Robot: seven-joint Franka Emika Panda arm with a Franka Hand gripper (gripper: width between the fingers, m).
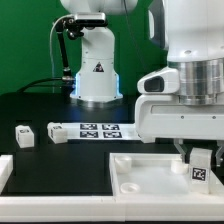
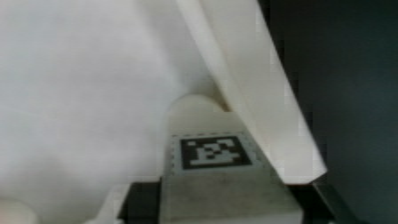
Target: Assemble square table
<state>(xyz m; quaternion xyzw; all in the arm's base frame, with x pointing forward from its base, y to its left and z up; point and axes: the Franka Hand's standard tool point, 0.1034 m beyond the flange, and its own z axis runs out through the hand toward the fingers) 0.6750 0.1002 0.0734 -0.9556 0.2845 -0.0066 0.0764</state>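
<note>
The table top lies flat on the black table at the near side of the exterior view, towards that view's right, its raised rim facing up; one leg stands upright over it near its right end, tag facing the camera; the wrist view shows this leg just inside the rim, against the white of the table top, though whether it is seated in a corner I cannot tell. The gripper comes straight down on it, and its jaws appear closed against the leg's two sides, holding it.

I judge the work to be at an early stage; no other leg shows fixed to the table top, a loose leg and a second loose leg lie well apart from it on the exterior view's left, and a fourth is not in sight; so this leg must be made fast and the others fetched.

Room is tight by the leg; the rim runs close beside it, and past the rim there is bare dark table. The marker board lies just right of the loose legs, in front of the robot's base; a white rail bounds the left, another the near edge; the black surface between them is open for travel.
</note>
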